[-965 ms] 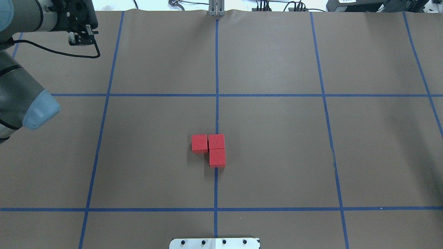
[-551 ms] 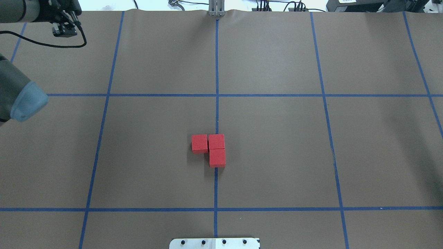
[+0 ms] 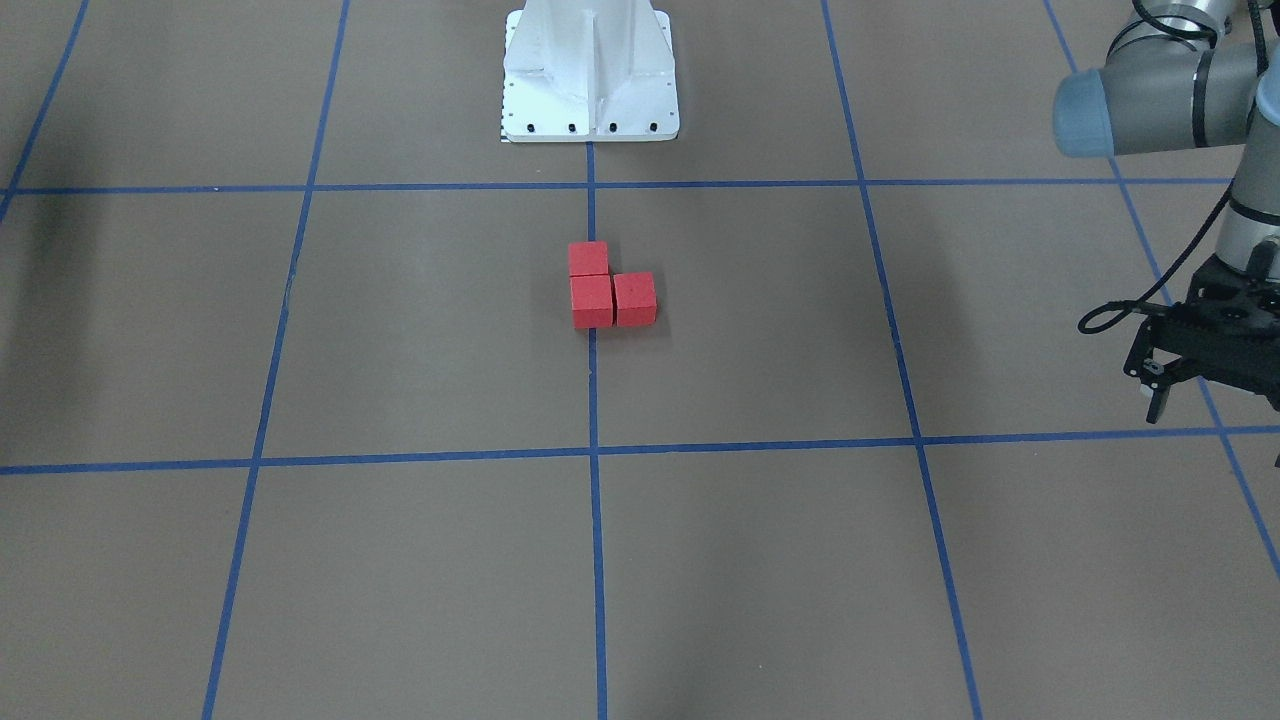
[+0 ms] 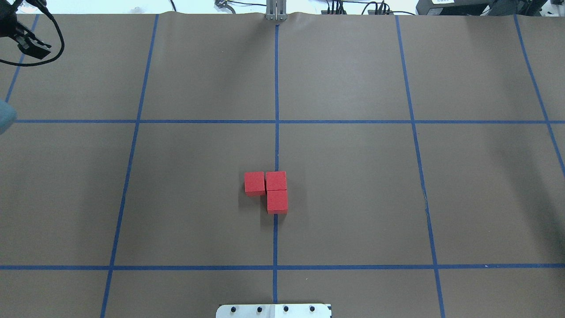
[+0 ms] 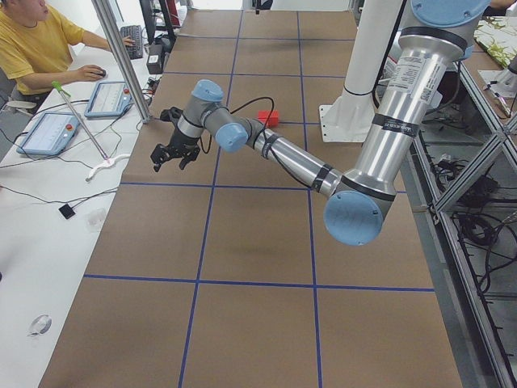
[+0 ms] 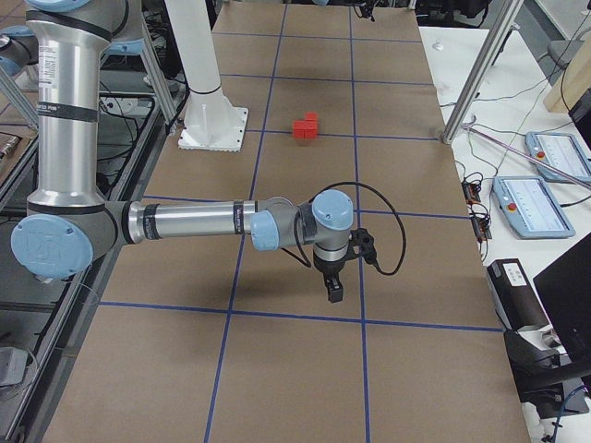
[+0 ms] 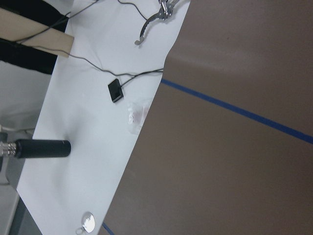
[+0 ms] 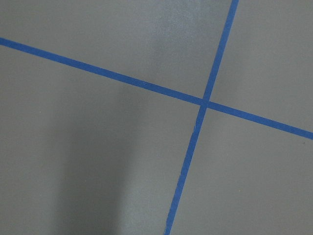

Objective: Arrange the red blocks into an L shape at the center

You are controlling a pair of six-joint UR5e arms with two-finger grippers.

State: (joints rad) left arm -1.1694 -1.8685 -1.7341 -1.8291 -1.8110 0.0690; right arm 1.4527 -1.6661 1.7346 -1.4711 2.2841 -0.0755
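Now three red blocks (image 4: 276, 182) touch in an L; left gripper (image 5: 171, 161) splayed, right gripper (image 6: 333, 293) I cannot tell

We see soft, even light from above: the red blocks (image 4: 266, 190) cast only a faint shadow on their left side in the overhead view, and broad dim patches lie across the brown surface (image 4: 353, 176). All views are sharp, with a pale sheen on that surface in the left wrist view.
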